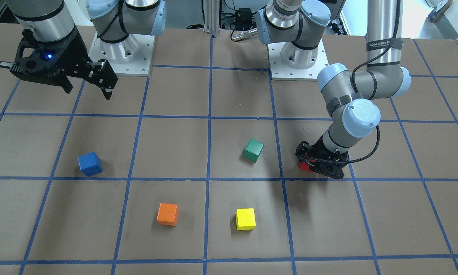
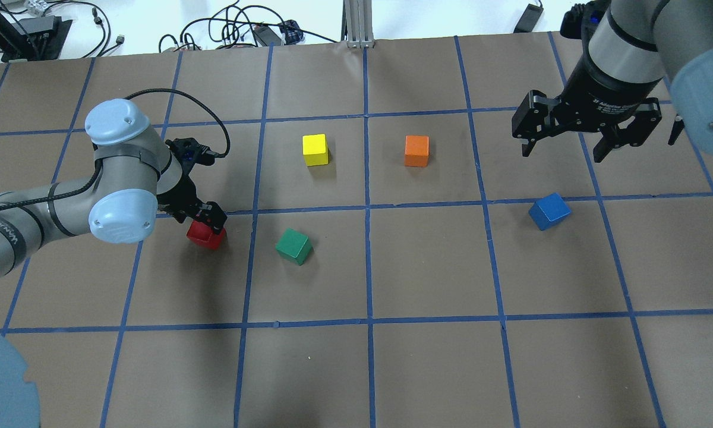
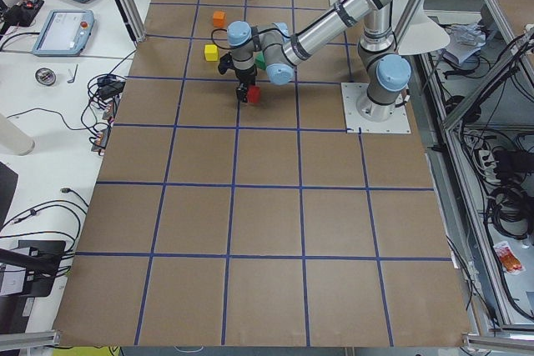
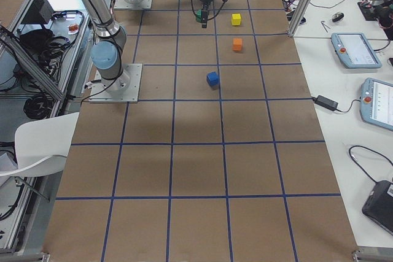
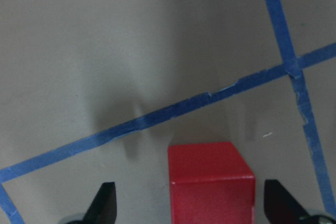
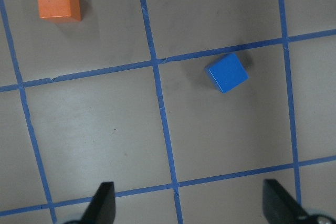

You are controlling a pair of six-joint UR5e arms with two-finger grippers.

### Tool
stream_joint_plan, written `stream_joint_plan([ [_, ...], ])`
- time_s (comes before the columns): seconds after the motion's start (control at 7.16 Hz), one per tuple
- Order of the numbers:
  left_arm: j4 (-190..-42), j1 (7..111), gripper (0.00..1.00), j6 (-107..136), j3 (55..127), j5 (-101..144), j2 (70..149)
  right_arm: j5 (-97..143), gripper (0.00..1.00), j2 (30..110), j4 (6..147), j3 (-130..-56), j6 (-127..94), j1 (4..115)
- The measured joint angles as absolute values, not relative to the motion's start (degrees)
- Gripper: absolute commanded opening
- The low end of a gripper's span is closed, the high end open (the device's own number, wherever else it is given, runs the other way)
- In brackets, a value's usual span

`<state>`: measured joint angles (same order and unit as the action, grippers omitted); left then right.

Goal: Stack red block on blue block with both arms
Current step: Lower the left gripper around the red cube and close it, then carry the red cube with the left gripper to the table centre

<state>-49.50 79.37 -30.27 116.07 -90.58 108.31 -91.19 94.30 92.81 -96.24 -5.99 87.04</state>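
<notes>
**Left claw astride red block; right claw raised**

Left claw: down at the surface, fingers spread. The red block stands between them, nearer one finger than the other.

Right claw: spread wide, held above the surface.

Landmark: green block.
- Red block: near it, on the robot's left.
- Blue block: well apart from it, on the robot's right.
- Yellow block and orange block: beyond it, farther from the robot.
</notes>
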Motion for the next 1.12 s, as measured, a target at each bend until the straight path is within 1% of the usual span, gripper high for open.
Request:
stream_joint_plan([
  [0.14, -48.19, 79.37, 0.29, -30.08, 116.69, -90.61, 108.74, -91.58, 1.00, 94.30, 92.81, -96.24, -5.93, 87.02],
  [0.42, -47.81, 79.80, 0.28, -27.61, 116.67, -90.68, 108.20, -91.81, 1.00, 94.31, 92.81, -96.24, -5.95, 87.01],
  [0.7, -50.28, 81.47, 0.28, -21.25, 114.25, -89.84, 106.33, -91.90, 1.00, 94.31, 92.81, -96.19, -5.97, 87.01],
  [0.98, -55.27, 89.10, 0.27, -6.79, 106.54, -88.16, 106.64, -91.93, 1.00, 94.31, 92.87, -96.16, -5.98, 87.01],
  [1.12, -56.79, 93.97, 0.26, 2.24, 102.00, -87.26, 108.21, -91.93, 1.00, 94.31, 92.89, -96.15, -5.98, 87.01],
])
